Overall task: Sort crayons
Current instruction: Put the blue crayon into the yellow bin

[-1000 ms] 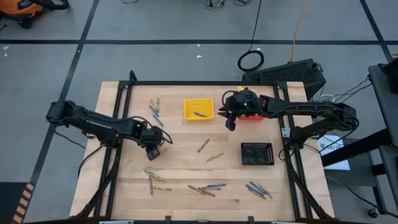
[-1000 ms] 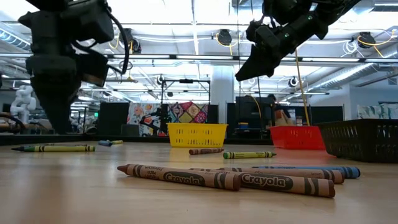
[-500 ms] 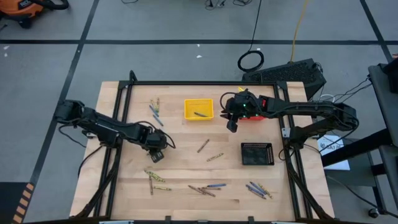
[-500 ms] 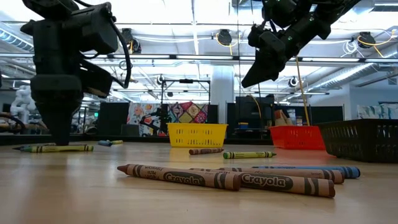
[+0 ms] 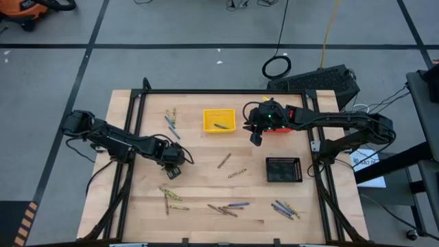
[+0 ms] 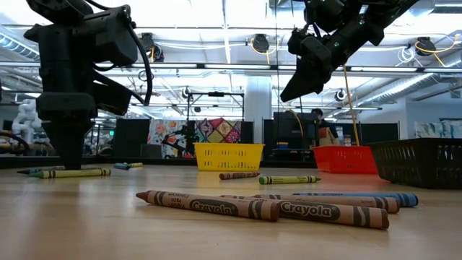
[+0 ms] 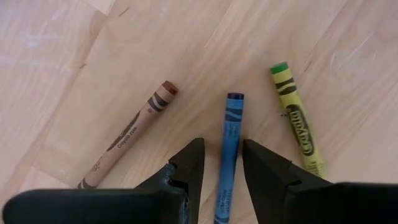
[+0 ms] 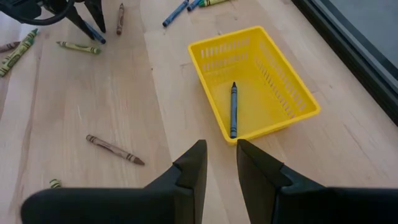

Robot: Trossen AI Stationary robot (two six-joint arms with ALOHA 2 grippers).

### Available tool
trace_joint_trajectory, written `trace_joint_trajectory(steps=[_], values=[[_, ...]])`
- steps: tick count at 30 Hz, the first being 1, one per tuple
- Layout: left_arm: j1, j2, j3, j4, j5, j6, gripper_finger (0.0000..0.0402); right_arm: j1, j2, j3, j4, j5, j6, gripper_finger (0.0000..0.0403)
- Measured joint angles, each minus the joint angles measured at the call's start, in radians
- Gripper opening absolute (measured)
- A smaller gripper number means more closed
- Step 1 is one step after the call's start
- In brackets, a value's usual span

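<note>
On the left of the pale wooden desk, the left pincer is down at the surface with its two dark fingers apart, straddling a blue paper-wrapped crayon that lies flat between them; whether the pads touch it cannot be told. Just beside that stick lie a brown crayon on one side and a yellow-green crayon on the other. More loose crayons are scattered along the desk's near edge, and a few lie near the far left corner. In the middle at the far side stands a small yellow mesh basket holding one dark blue-grey crayon. To its right the right pincer hangs above the desk, its fingers a little apart with nothing between them. Behind it is a red mesh basket, and nearer, on the right, a black mesh basket.
</note>
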Motion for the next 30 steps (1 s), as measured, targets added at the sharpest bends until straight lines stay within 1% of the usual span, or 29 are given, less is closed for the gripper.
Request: trace_joint_trajectory(steps=[3,5,12,22,25,30], values=[[0.0,0.0,0.0,-0.001,0.0,0.004,0.0104,0.0,0.0,0.0,0.0,0.0,-0.001,0.0075],[0.0,0.0,0.0,-0.001,0.0,0.012,0.0091,0.0,0.0,0.0,0.0,0.0,0.004,0.0075],[-0.016,0.0,-0.001,-0.001,-0.01,0.048,0.0012,0.0,0.0,0.0,0.0,0.0,0.023,0.0075],[-0.042,-0.011,-0.003,-0.002,-0.014,0.062,0.0005,0.0,0.0,0.0,0.0,-0.003,0.024,0.0075],[-0.043,-0.039,-0.005,-0.003,0.015,0.063,0.0004,0.0,0.0,0.0,0.008,-0.006,0.024,0.0075],[-0.043,-0.104,-0.005,0.011,0.015,0.062,0.0003,0.0,0.0,0.0,0.008,-0.021,0.024,0.0075]])
